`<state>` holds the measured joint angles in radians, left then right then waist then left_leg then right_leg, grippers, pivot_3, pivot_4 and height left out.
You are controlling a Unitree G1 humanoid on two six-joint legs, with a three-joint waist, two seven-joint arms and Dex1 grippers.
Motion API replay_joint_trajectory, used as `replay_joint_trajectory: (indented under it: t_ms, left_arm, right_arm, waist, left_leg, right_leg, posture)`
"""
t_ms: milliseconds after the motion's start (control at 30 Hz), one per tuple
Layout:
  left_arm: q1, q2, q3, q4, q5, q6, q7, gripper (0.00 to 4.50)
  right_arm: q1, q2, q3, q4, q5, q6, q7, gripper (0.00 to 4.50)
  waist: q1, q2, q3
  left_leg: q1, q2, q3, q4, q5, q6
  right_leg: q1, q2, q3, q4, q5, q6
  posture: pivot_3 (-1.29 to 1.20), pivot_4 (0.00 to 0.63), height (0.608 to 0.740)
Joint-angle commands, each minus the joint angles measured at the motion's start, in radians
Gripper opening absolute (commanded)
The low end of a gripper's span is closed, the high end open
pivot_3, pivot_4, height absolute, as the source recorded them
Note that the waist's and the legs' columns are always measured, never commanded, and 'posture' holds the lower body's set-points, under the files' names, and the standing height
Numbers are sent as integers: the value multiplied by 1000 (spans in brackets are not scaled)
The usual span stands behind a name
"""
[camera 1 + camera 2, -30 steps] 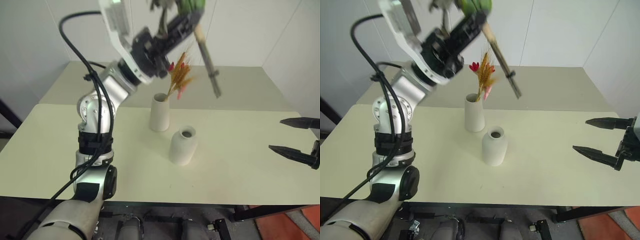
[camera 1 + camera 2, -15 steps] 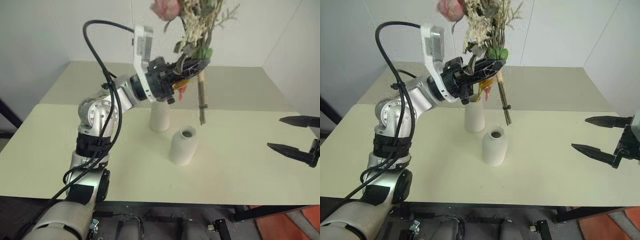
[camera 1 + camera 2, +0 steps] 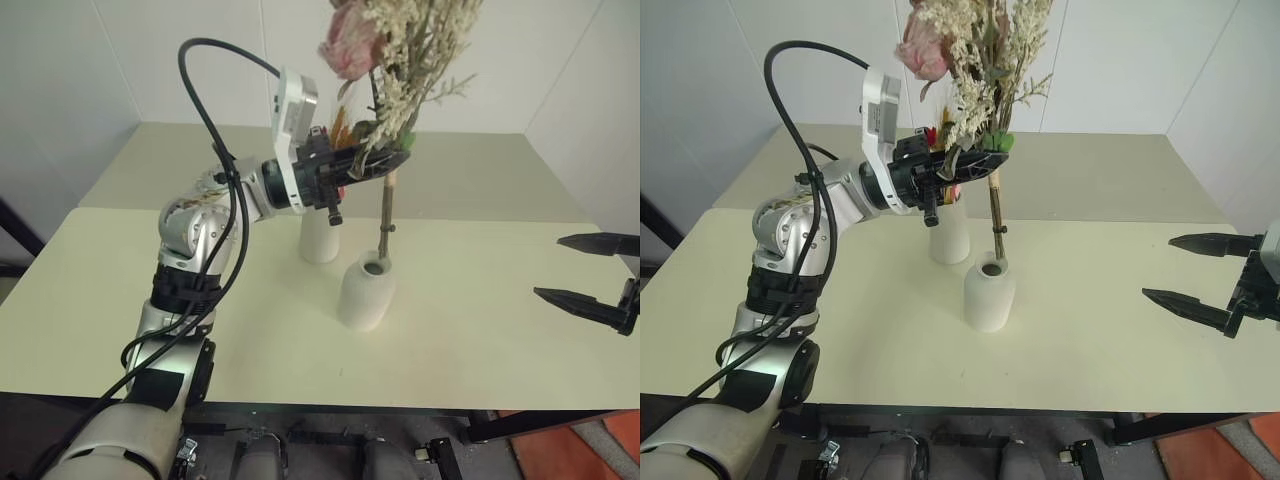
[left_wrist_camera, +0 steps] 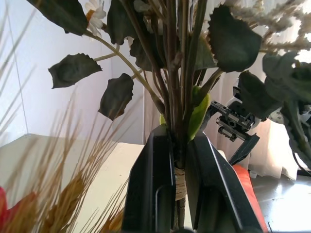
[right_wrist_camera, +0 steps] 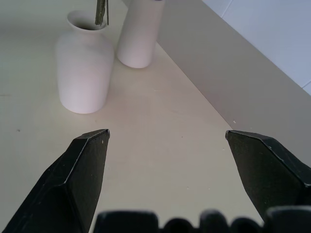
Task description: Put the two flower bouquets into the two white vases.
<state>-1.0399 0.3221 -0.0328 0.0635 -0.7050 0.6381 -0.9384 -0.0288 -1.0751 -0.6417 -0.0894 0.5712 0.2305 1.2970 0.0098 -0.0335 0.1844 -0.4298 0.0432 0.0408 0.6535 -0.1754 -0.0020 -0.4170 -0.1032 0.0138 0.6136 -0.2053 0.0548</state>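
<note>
Head view: pale table (image 3: 480, 340), white walls (image 3: 90, 60).

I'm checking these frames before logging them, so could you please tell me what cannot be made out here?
- Rose bouquet: its top is cut off by the head views' upper edge.
- Its stem ends: whether they are inside the round vase or just above its mouth is unclear.
- Tall vase: its mouth is hidden behind the left claw.
</note>
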Motion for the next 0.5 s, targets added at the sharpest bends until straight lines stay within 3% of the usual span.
replay_joint_trajectory:
  t_ms: [33, 500]
  left_arm:
    - [-7, 12, -11, -29, 23, 4, -7, 97]
    - [7, 36, -47, -21, 36, 107, -40, 97]
  right_arm:
    - [-5, -26, -30, -22, 2, 9, -4, 4500]
    - [-4, -33, -27, -21, 3, 12, 4, 4500]
  waist:
    - [0, 0, 0]
    - [1, 0, 0]
  left_leg:
    - [0, 0, 0, 0, 0, 0]
    - [2, 0, 0, 0, 0, 0]
  right_leg:
    - [0, 0, 0, 0, 0, 0]
    - [3, 0, 0, 0, 0, 0]
  posture:
    - [0, 150, 740]
    - [0, 150, 740]
